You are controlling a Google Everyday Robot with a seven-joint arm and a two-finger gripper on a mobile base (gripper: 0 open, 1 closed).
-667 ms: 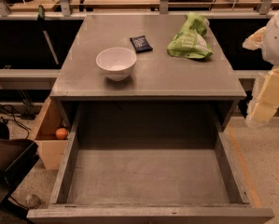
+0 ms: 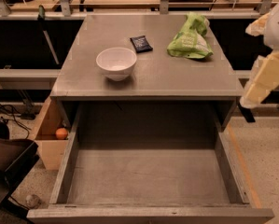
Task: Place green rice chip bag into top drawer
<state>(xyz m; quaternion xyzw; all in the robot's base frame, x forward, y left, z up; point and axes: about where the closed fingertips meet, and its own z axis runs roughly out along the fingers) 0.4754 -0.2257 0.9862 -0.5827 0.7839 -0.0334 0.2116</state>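
The green rice chip bag [image 2: 189,40] lies wrinkled on the back right of the grey cabinet top [image 2: 153,78]. The top drawer [image 2: 148,176] is pulled wide open below the top, and its grey bottom is bare. My gripper [image 2: 247,112] hangs at the right edge of the view, beside the cabinet top's right edge. It is to the right of the bag, nearer to me, and apart from it.
A white bowl [image 2: 116,62] and a small dark blue packet [image 2: 141,43] sit on the cabinet top left of the bag. A light wooden crate [image 2: 49,139] with an orange ball [image 2: 61,133] stands on the floor at the left. Cables and dark objects lie at the far left.
My arm at the right has shifted slightly up and to the left. The bag, bowl and drawer have not moved.
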